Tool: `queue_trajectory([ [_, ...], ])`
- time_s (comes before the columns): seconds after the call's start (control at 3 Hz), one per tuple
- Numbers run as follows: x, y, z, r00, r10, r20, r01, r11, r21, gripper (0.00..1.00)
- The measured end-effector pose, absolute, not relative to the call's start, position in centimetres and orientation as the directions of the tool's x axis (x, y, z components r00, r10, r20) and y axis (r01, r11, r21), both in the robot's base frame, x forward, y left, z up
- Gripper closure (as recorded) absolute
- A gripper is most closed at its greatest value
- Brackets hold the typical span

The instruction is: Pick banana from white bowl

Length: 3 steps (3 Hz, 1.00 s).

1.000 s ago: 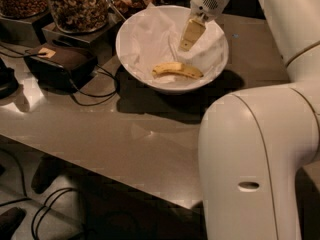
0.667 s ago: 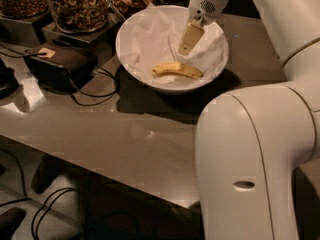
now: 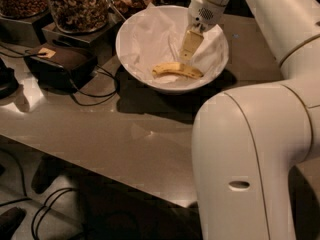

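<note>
Gripper (image 3: 190, 45) hung inside the white bowl (image 3: 165, 87), just above the banana (image 3: 177, 70) and apparently clear of it. How wide it stood, I could not tell, but it held nothing. So the pick was not yet made: descent, grasp and lift all remained. The banana lay alone on crumpled paper (image 3: 150, 34) beneath the gripper, while jars of nuts (image 3: 80, 4) stood well off, leftward in view

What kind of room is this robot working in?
Probably a break-room snack counter: glass jars of nuts beside a white bowl holding a banana. The gripper hangs inside the bowl, above the banana.
</note>
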<state>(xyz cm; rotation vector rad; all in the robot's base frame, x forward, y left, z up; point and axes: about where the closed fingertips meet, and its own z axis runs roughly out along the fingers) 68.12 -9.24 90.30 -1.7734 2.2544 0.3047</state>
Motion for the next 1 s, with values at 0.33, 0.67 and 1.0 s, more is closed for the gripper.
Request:
queue_trajectory([
  [0.33,67.88,-9.23,89.52,-0.227,-0.923,-0.31,-0.973,0.232,0.023,0.5],
  [0.67,67.71,-9.11,88.95,-0.226,-0.927,-0.3,-0.973,0.226,0.036,0.49],
  [1.0,67.7,-8.94,88.54,-0.222,-0.93,-0.292,-0.975,0.219,0.042,0.54],
])
